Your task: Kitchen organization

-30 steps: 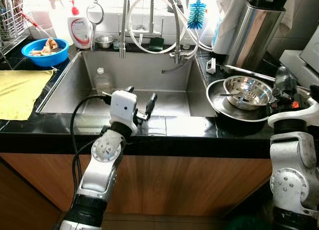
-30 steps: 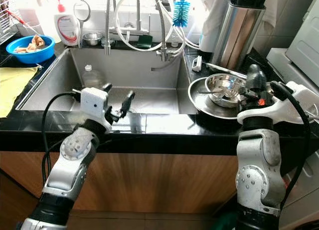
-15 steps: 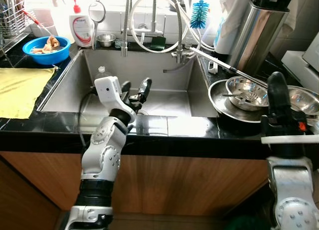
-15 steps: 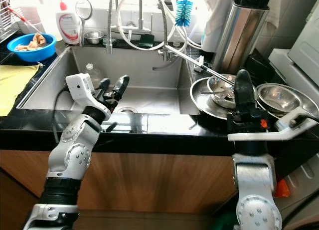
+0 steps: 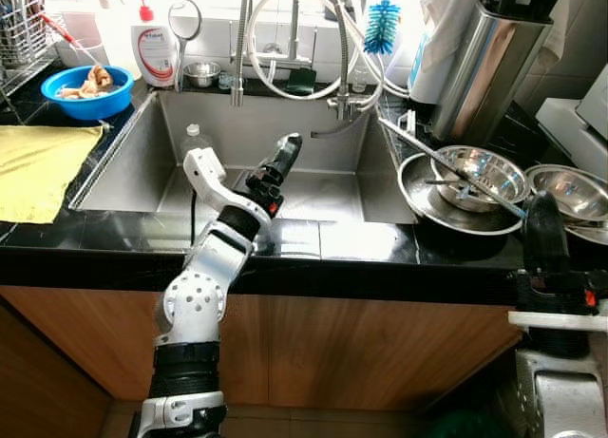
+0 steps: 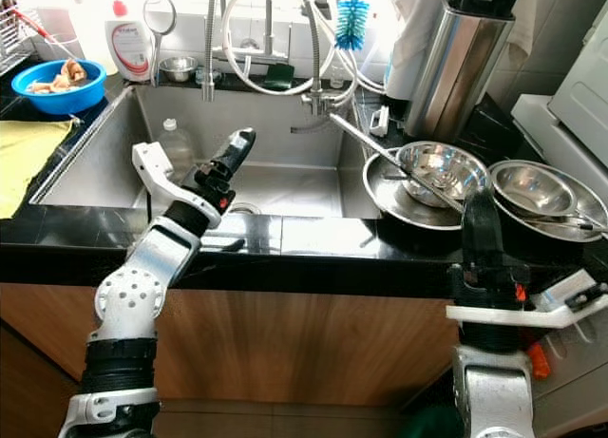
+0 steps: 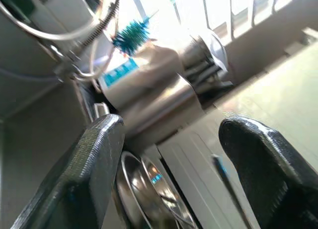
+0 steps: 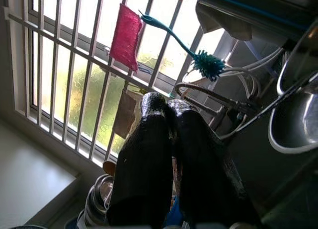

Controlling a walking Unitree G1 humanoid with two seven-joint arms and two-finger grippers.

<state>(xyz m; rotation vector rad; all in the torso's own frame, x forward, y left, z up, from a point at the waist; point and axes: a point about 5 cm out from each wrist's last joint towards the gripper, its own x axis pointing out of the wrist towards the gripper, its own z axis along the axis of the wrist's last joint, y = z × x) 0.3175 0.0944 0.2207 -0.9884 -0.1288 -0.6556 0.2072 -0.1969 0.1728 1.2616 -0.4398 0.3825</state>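
Left gripper: raised over the sink, fingers spread, holding nothing.
Right gripper: upright beside the bowls, fingers pressed together, holding a long thin metal rod.

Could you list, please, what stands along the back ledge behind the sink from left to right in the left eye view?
Blue bowl → soap bottle with red pump → small steel cup → green sponge → blue bottle brush → tall steel canister.
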